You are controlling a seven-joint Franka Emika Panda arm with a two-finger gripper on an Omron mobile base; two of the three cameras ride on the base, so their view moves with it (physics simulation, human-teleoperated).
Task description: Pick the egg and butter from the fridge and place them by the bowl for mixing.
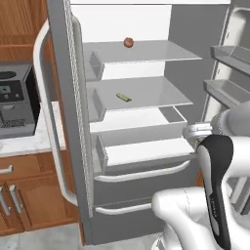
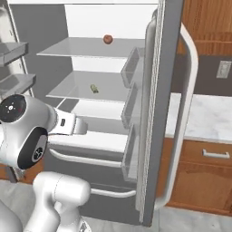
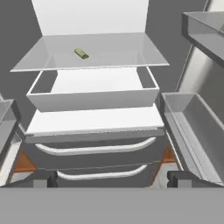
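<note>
The fridge [image 1: 188,34] stands open, with a white back wall and grey shelves. A small brown egg [image 1: 128,42] [image 2: 108,39] rests at the back of the upper shelf. On the shelf below lies the yellow-olive butter [image 1: 123,97] [image 2: 94,88] [image 3: 81,53]. My gripper [image 1: 189,131] [image 2: 84,127] [image 3: 113,179] is open, with nothing between its fingers. It hovers in front of the fridge higher than the butter's shelf, in front of the butter, and points inward. The bowl is out of view.
Both fridge doors are swung wide: the left door [image 1: 68,97] with its long curved handle, and the right door [image 2: 158,90]. Clear door bins [image 3: 197,127] line both. A white drawer [image 3: 94,94] sits under the butter shelf. A dark appliance [image 1: 14,97] stands on the marble counter [image 2: 204,118].
</note>
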